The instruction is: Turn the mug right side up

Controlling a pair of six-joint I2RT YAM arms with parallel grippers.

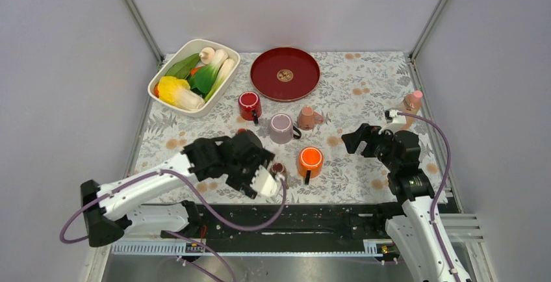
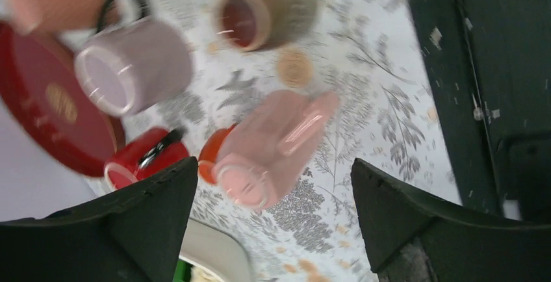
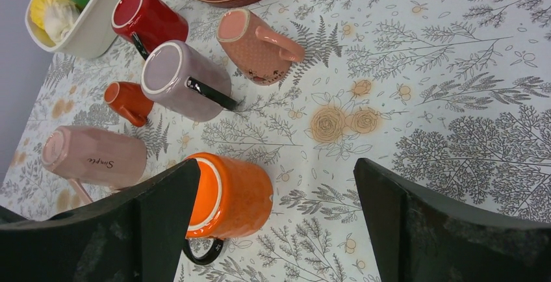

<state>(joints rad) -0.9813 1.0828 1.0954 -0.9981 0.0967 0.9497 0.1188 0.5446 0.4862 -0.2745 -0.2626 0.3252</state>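
Observation:
The pale pink mug (image 2: pixel 273 145) marked "Simple" stands upside down (image 3: pixel 94 158), base up, handle to one side. In the top view my left arm covers it. My left gripper (image 2: pixel 274 164) hovers over it, open, and both fingers are apart from the mug. The left wrist view is blurred. In the top view the left gripper (image 1: pixel 269 179) is near the table's front edge beside a small brown mug (image 1: pixel 277 168). My right gripper (image 3: pixel 276 164) is open and empty, above the cloth just right of the orange mug (image 3: pixel 230 197). It sits at the right (image 1: pixel 354 140).
An orange mug (image 1: pixel 310 160), mauve mug (image 1: pixel 281 127), red mug (image 1: pixel 249 105), salmon mug (image 1: pixel 306 118) and a small orange cup (image 3: pixel 128 100) crowd the middle. A red plate (image 1: pixel 285 74) and a white dish of vegetables (image 1: pixel 193 74) lie at the back. A small bottle (image 1: pixel 411 102) stands at the right.

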